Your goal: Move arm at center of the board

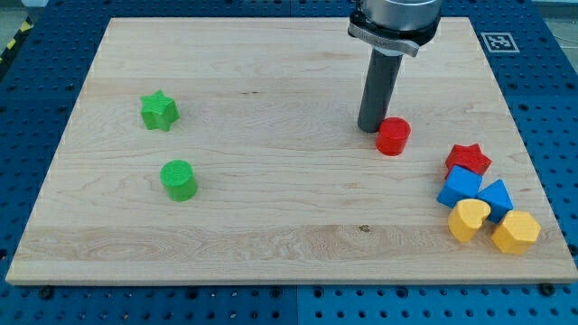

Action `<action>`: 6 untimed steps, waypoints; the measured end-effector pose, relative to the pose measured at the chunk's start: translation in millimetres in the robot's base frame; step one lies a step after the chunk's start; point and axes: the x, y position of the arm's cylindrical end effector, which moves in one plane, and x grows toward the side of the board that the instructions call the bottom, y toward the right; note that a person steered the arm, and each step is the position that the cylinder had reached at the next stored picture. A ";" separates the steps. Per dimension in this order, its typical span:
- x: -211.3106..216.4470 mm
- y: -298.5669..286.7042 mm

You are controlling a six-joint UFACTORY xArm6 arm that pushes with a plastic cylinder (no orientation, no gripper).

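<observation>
My dark rod comes down from the view's top right and my tip [371, 128] rests on the wooden board [271, 90], right of the board's middle. A red cylinder [393, 136] stands just right of the tip, touching it or nearly so. A green star [159, 110] and a green cylinder [179, 179] sit far off at the view's left.
A cluster sits at the board's lower right: a red star [468, 160], two blue blocks [461, 187] [495, 198], a yellow heart [468, 219] and a yellow hexagon-like block [516, 232]. A marker tag [498, 41] lies beyond the top right corner.
</observation>
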 end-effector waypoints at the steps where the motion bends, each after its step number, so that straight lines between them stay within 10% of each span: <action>1: 0.2 0.0; 6: 26.5 18.3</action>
